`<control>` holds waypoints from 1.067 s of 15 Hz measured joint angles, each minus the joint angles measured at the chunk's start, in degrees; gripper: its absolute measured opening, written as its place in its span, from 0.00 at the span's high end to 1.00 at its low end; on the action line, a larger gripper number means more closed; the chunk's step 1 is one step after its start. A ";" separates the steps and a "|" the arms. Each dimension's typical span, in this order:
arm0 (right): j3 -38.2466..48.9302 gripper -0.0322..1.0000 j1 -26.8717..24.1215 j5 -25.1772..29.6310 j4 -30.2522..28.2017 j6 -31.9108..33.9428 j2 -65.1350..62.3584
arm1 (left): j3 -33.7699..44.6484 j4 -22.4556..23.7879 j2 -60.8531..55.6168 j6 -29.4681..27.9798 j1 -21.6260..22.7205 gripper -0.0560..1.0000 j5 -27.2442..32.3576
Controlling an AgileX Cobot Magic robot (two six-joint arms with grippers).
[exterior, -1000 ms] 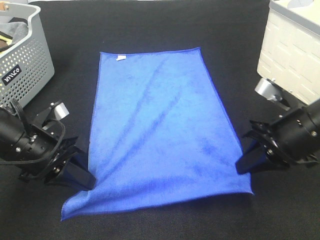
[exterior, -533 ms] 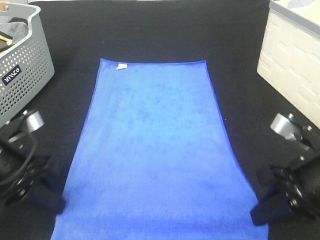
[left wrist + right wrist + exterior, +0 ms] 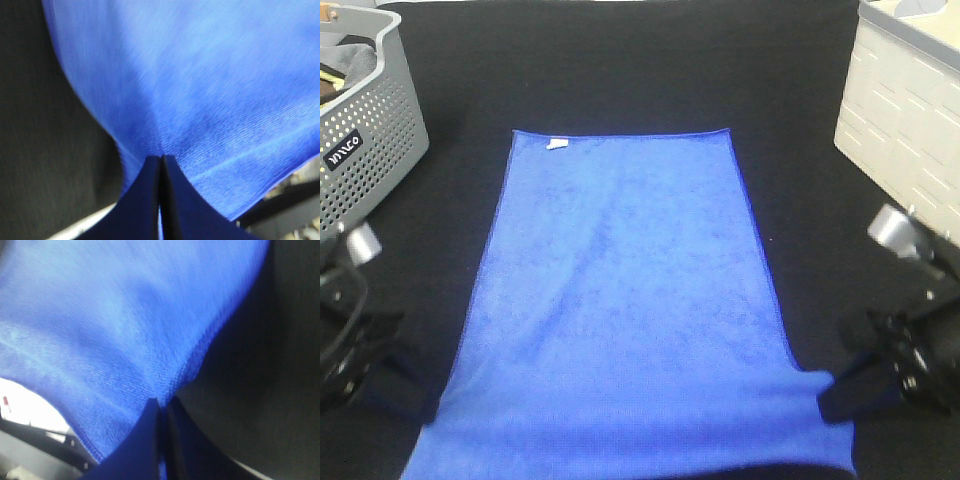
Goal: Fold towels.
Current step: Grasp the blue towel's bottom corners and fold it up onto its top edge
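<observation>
The towel (image 3: 620,300) is spread lengthwise, its far part flat on the black counter (image 3: 620,70) and its near end held up off it, with its white tag (image 3: 557,145) at the far left corner and its near edge at the bottom of your high view. Your left jaws are pinched tight on its near left corner, and your right jaws likewise on the near right corner. A grey perforated basket (image 3: 380,130) sits at the far left and a white bin (image 3: 905,120) at the far right, both apart from the cloth.
</observation>
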 joint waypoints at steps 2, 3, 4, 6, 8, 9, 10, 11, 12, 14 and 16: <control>-7.10 0.97 0.00 0.80 -0.11 0.11 3.67 | -8.77 4.81 2.58 -5.44 0.00 0.95 -0.40; -11.06 0.97 0.00 1.15 -0.46 0.57 6.25 | -13.41 7.28 5.16 -7.33 0.00 0.95 -0.40; -15.76 0.97 0.00 1.20 -0.80 1.03 9.68 | -17.76 8.71 8.08 -8.25 0.00 0.95 -0.40; -25.61 0.97 0.00 1.26 -2.18 2.29 17.19 | -27.96 10.14 14.78 -9.63 0.00 0.95 -0.40; -38.45 0.97 0.00 1.66 -4.13 4.87 25.78 | -42.63 12.09 22.35 -11.69 0.00 0.95 -0.40; -44.18 0.97 0.00 2.23 -5.27 6.13 29.56 | -47.56 13.06 25.38 -12.61 0.00 0.95 -0.40; -49.22 0.97 0.00 2.64 -6.42 7.51 32.83 | -53.57 14.73 28.82 -14.09 0.00 0.95 -0.34; -54.66 0.97 0.00 2.75 -7.91 8.88 35.87 | -59.13 16.79 31.86 -15.70 0.00 0.95 -0.34; -59.42 0.97 0.00 2.75 -9.63 10.03 38.73 | -63.71 18.68 35.12 -16.96 0.00 0.95 -0.23; -69.04 0.97 0.00 2.92 -13.12 12.49 44.40 | -72.48 21.72 40.74 -18.96 0.00 0.95 -0.46; -76.20 0.97 0.00 2.98 -14.84 13.06 48.70 | -77.98 22.46 44.29 -19.48 0.00 0.95 -1.78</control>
